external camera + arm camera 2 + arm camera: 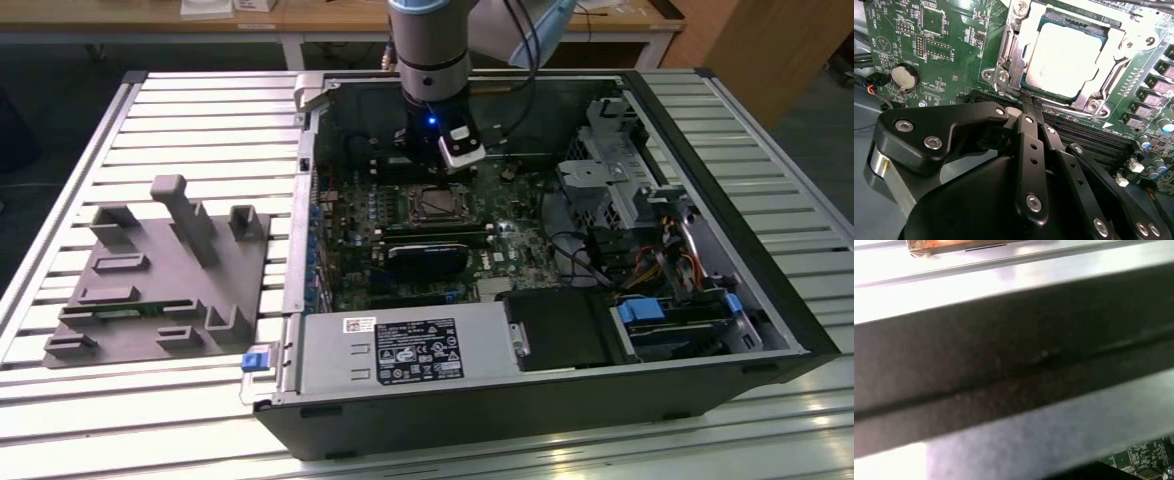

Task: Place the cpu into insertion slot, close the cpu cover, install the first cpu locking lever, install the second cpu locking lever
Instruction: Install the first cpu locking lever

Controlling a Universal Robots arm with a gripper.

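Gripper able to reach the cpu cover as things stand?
Likely yes. In the second wrist view the gripper, jaws shut, points at the edge of the cpu cover, which lies over the cpu; nothing stands between them.

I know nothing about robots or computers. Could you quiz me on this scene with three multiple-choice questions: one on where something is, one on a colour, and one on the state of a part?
1. Where is the cpu?
A. Seated in the insertion slot
B. Lying on the grey rack outside the case
C. Resting on the black graphics card

2. What colour is the motherboard?
A. Red
B. Green
C. White

3. How does the cpu cover stand?
A. Tipped up and open
B. Taken off and set aside
C. Folded down around the cpu

Answers:
1 A: the second wrist view shows its pale metal top sitting in the socket.
2 B: the board around the socket is plainly green.
3 C: the silvery frame lies flat along the chip's edges.
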